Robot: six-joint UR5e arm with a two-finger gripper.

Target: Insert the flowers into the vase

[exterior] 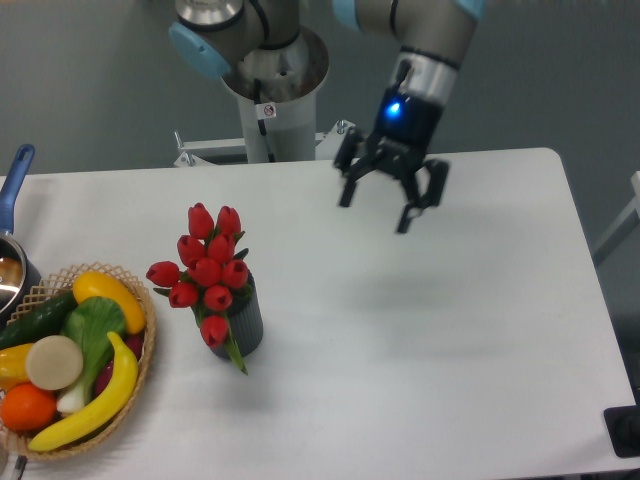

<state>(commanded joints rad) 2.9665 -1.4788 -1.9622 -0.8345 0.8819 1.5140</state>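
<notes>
Flowers [208,272] were already sitting in the vase [245,320], left-centre of the white surface [420,350]. Stems went down into the mouth; the red tulip buds fanned up and to the left above the rim. One bud and a green leaf hung low over the front of the vase, leaf tip pointing down towards the surface. Couldn't tell how deep the stems sat since the bunch covered the mouth.

Gripper [385,206] was up and well apart from the vase, to the right and towards the rear edge of the surface, near the arm's base column [268,100]. Jaws were spread wide with nothing between them. Blue status light on the wrist was lit.

Judgement: insertion looked done. Flowers were released, the vase stood upright, and the bunch seemed to stay put without support. What was left was at most clearing the arm away. Only doubt was the drooping bud at the front; the bunch was wider than the vase and leaned left, so it might not be seated fully.

Woven fruit basket [140,385] sat at the left edge, near the vase but not touching it, holding a banana [95,405], orange [25,407], cucumber [35,320] and other produce. Pot with blue handle [14,180] at far left, partly cut off.
</notes>
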